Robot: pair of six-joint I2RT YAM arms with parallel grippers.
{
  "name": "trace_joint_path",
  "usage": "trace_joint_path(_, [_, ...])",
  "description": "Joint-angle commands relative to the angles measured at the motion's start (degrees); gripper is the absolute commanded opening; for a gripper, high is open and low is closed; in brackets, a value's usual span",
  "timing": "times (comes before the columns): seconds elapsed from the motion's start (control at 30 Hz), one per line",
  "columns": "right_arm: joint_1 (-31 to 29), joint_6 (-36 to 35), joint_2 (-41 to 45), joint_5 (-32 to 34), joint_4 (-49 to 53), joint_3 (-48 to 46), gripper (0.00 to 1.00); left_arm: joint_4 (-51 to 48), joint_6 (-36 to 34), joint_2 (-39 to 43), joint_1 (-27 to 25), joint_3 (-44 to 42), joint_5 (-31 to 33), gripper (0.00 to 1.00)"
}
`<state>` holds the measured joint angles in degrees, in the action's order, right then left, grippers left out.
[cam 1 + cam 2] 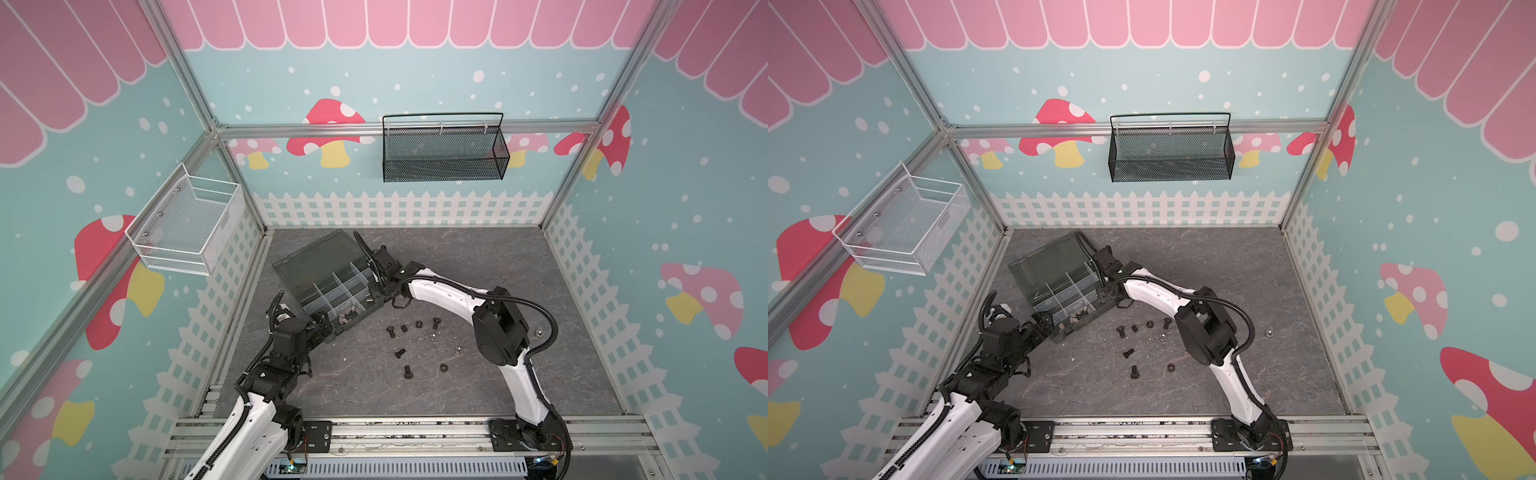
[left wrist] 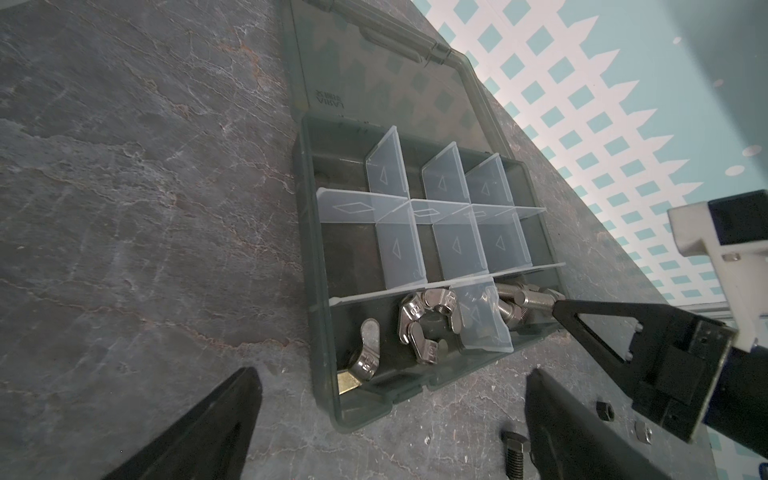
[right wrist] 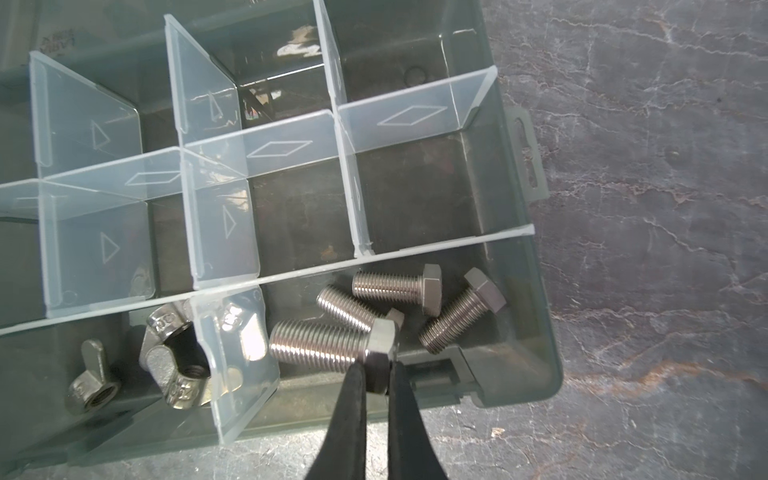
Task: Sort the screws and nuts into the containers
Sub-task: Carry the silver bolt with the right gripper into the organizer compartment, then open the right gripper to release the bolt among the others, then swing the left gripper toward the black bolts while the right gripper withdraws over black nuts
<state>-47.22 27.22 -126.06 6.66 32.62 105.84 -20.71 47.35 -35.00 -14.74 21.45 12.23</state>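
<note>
The right gripper (image 3: pixel 377 375) pinches a silver screw (image 3: pixel 320 344) by its head, low in the right corner compartment (image 3: pixel 513 266) — the left gripper (image 2: pixel 392 374) gapes wide.

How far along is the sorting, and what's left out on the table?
Done: three silver screws lie in the organizer box's corner compartment, wing nuts in the next one. In hand: the right hand is shut on a fourth silver screw at that same compartment; the left hand is open by the box. Left: black screws and loose nuts on the table.
</note>
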Motion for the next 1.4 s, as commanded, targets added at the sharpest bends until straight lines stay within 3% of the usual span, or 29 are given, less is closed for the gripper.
trace_joint_path(0.0, [-0.14, -1.03, -1.66, 0.68, 1.43, 1.73, 0.00, -0.73, 0.90, 0.58, 0.33, -0.62, 1.11, 1.00])
trace_joint_path(0.07, [-0.15, -1.18, -1.86, 0.29, 1.61, 1.74, 0.01, -0.92, 0.90, 0.55, 0.33, -0.62, 1.04, 1.00])
trace_joint_path(0.43, [-0.15, -1.21, -1.24, 0.03, 1.47, 1.82, 0.25, -1.42, 0.90, 0.50, 0.33, -0.45, 1.66, 1.00])
trace_joint_path(0.83, [-0.06, -1.51, 5.02, 2.97, 1.31, 0.06, 0.28, -2.16, 0.92, 1.43, 0.35, -0.36, 1.98, 1.00])
trace_joint_path(1.37, [3.56, 5.25, 24.77, 13.50, -1.21, -20.66, 0.45, -3.86, -0.37, 1.44, 0.33, 1.43, 2.05, 1.00])
